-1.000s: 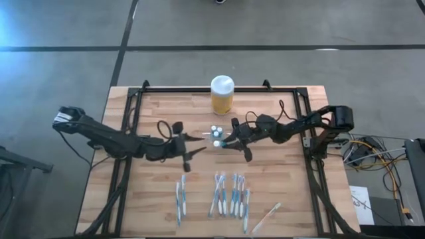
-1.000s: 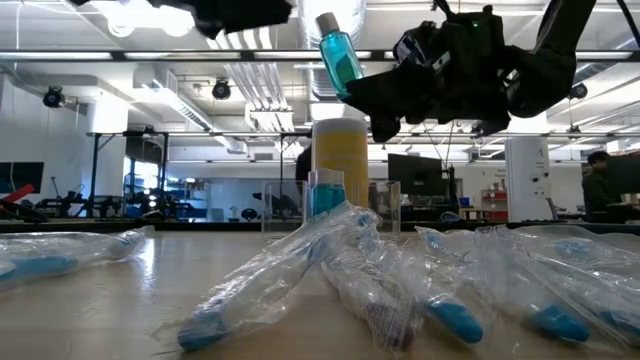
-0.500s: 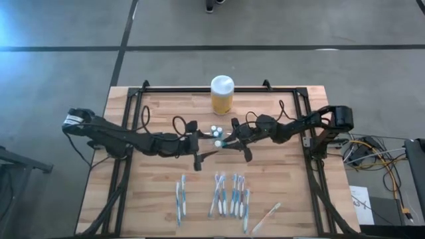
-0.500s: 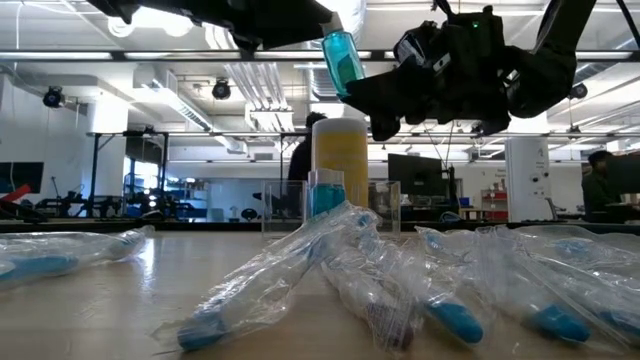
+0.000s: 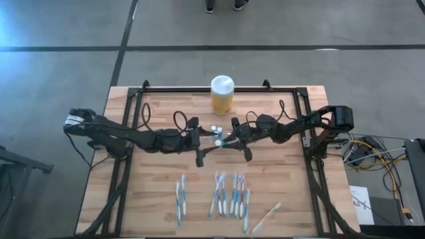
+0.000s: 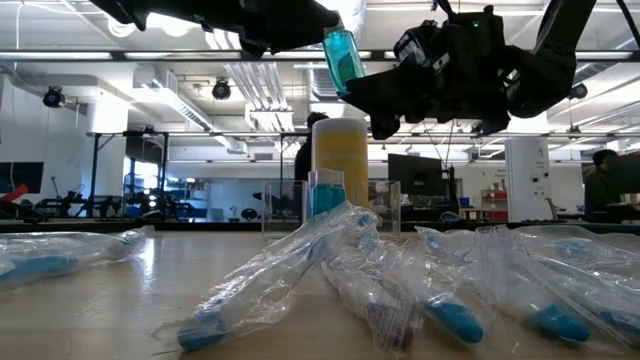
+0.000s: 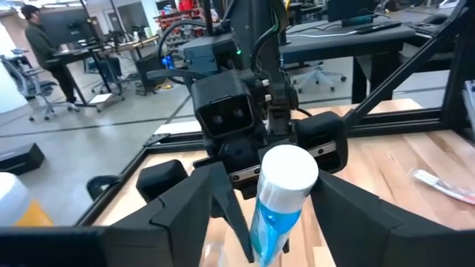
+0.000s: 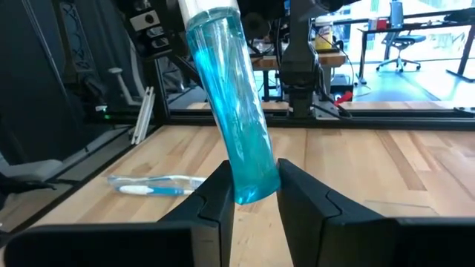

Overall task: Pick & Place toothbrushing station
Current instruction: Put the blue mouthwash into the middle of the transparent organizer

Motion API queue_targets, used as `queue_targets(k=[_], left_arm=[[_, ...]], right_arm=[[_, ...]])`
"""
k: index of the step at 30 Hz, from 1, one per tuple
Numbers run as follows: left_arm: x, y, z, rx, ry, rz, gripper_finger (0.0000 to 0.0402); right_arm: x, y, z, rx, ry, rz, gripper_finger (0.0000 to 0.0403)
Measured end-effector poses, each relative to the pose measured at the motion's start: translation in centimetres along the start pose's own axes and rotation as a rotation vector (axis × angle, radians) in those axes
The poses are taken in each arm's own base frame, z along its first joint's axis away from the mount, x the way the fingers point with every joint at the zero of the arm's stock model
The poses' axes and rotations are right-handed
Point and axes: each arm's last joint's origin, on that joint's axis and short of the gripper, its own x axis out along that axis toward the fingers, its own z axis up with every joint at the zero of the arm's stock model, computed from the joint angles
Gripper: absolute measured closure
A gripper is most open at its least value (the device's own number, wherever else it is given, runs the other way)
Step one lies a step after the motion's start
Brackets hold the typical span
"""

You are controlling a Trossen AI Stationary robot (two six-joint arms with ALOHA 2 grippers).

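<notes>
Bottle handoff above the clear holder

My right gripper (image 8: pixel 250 194) pinches a slim blue-liquid bottle (image 8: pixel 231 119); left gripper (image 7: pixel 256 215) spread around its white cap; the see-through toothbrushing station (image 6: pixel 330 208) sits below, before the yellow jar (image 5: pixel 222 95).

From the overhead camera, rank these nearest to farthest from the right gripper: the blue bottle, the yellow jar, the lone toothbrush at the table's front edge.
1. Blue bottle, held in the right gripper.
2. Yellow jar, at the table's back edge.
3. Lone toothbrush, front right.
</notes>
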Motion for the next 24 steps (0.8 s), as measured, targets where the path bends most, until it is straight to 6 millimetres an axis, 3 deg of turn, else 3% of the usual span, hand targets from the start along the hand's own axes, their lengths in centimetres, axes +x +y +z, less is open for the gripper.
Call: queue_targets(k=[10,15,24], left_arm=[[0.64,-0.08,0.24,-0.004,-0.005,-0.028,0.0250],[0.68,-0.06,0.24,0.012,-0.007,-0.039,0.0311],[0.61,-0.01,0.31,0.024,-0.008,-0.048,0.0310]], right_arm=[[0.00,0.01,0.00,0.000,0.000,-0.001,0.0326],[0.01,0.03,-0.01,0.000,0.000,0.000,0.0326],[0.02,0.03,-0.10,-0.009,0.011,0.003,0.0315]])
